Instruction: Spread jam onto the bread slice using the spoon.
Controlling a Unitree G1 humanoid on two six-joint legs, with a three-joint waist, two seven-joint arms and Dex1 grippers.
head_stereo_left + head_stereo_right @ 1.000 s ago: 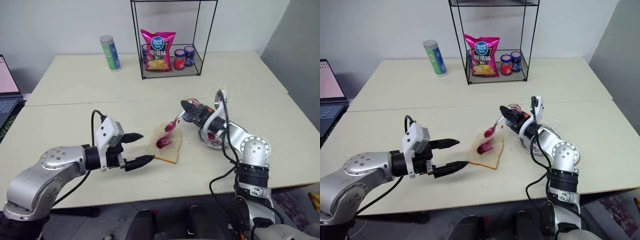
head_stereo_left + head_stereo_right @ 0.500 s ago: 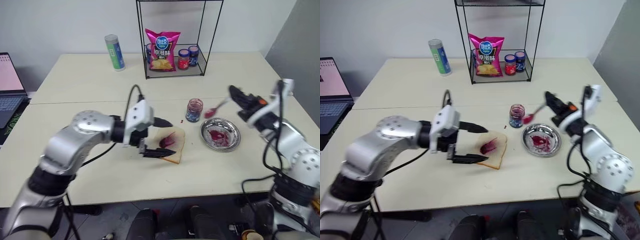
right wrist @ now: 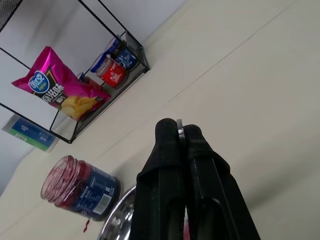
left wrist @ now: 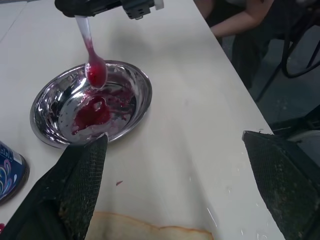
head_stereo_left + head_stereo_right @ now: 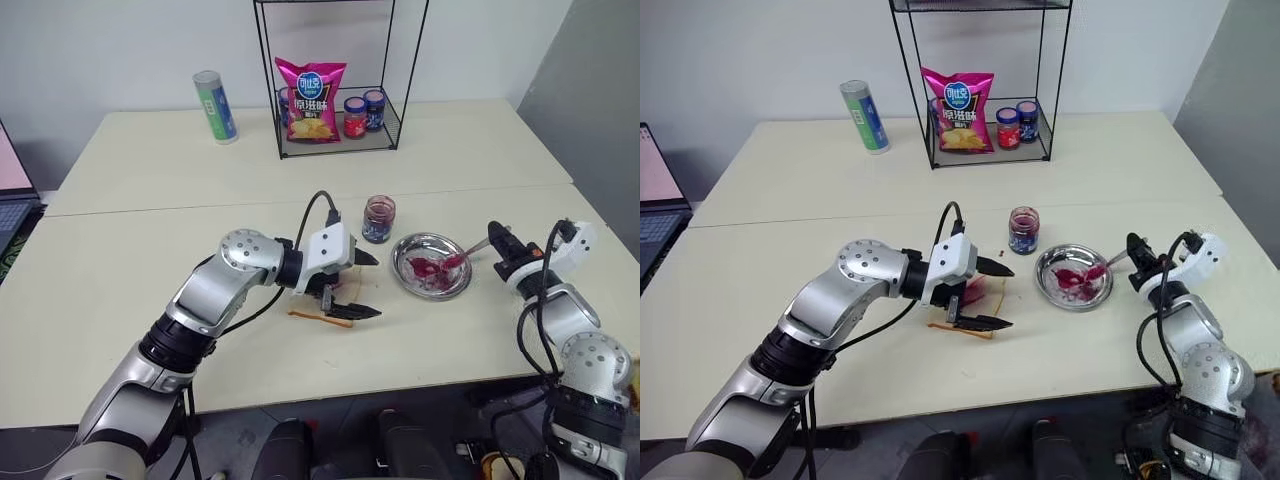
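Left eye view: left gripper (image 5: 362, 285) sits over the bread slice (image 5: 318, 312) near the table's (image 5: 150, 260) middle, fingers spread wide apart, one black finger above the slice and one along its near edge, nothing gripped; most of the slice is hidden behind the gripper, only the tan crust edge shows. Right gripper (image 5: 497, 240) is at the table's right side, fingers clenched tight on the handle of the spoon (image 5: 472, 251), which reaches left toward the round steel dish (image 5: 432, 266). Spoon bowl is over the dish's right part, smeared with jam (image 5: 428, 268); more jam lies as red blobs and smears inside the dish. Open jam jar (image 5: 377, 219) stands just left of and behind the dish, apart from it. Left wrist view: spoon bowl (image 4: 95, 71) coated red hangs just above the dish (image 4: 135, 82), contact with the dish cannot be told; bread crust (image 4: 150, 231) shows between the two open fingers. Right wrist view: fingers pressed together with a thin metal edge between the tips. Wire rack (image 5: 330, 80) at the table's back holds a pink chip bag (image 5: 310, 98) and three small jars (image 5: 362, 112); a green-blue can (image 5: 215, 106) stands left of the rack.
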